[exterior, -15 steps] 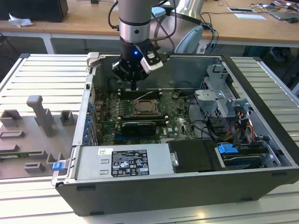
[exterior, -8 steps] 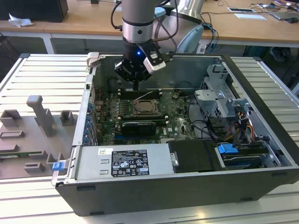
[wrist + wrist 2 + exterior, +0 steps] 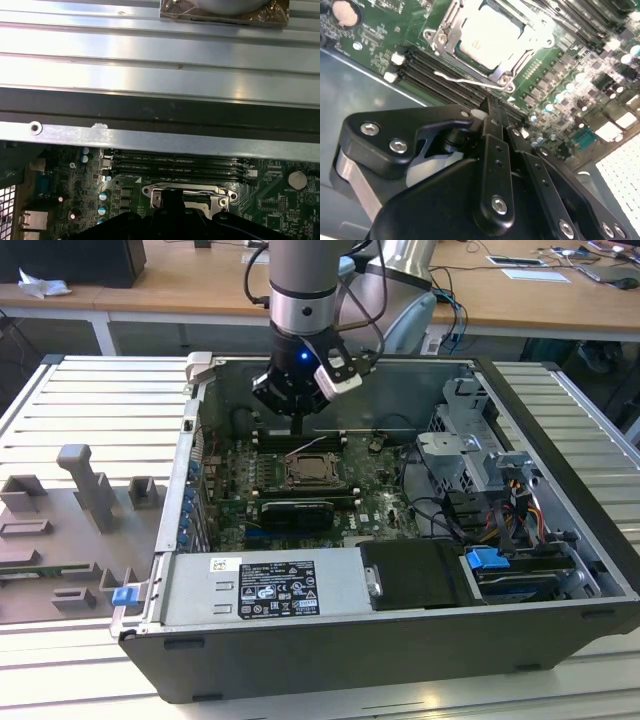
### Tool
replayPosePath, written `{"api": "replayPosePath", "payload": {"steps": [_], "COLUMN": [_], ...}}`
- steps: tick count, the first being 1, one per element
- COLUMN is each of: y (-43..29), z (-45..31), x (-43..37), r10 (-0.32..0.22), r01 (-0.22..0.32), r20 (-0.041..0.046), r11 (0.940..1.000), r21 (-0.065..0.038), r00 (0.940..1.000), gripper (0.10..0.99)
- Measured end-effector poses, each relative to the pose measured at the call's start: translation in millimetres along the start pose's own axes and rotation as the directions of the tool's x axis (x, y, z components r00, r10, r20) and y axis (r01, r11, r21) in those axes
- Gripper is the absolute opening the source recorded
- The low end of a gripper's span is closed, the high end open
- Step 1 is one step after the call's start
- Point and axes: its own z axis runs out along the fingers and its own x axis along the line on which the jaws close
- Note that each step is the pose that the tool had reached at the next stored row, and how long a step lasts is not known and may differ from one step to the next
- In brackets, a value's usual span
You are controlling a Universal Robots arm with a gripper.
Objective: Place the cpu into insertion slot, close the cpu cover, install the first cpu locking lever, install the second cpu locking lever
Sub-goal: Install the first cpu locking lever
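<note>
Springy steel wire, the locking lever (image 3: 465,80) looks slippery, best pushed near its free end; my fingers (image 3: 492,122) sit pressed together, empty.

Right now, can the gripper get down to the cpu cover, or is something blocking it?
Probably yes. The gripper hangs close over the memory slots beside the cpu cover, and nothing stands between them; the case is open above.

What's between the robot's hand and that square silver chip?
Between hand and cpu, in the second wrist view: black memory slots and a thin wire lever.
</note>
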Motion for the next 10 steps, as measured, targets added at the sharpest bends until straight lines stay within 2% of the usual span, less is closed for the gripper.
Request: {"api": "replayPosePath", "payload": {"steps": [2,3,6,10], "y": [-1.4,-2.0,-2.6,-3.4], "z": [0.6,1.1,3.6,11.4], "x": [-0.8,-1.0,-1.5,-7.7], "r10": [0.003,0.005,0.013,0.014], "r01": [-0.003,-0.005,-0.012,-0.013], "r20": [0.0015,0.0021,0.0122,0.0138], "r11": [0.9998,0.9997,0.9996,0.9996], "r21": [-0.020,-0.024,-0.026,-0.025], "r00": [1.0000,1.0000,0.9998,0.9998], "gripper": [0.106,0.106,0.106,0.106]}}
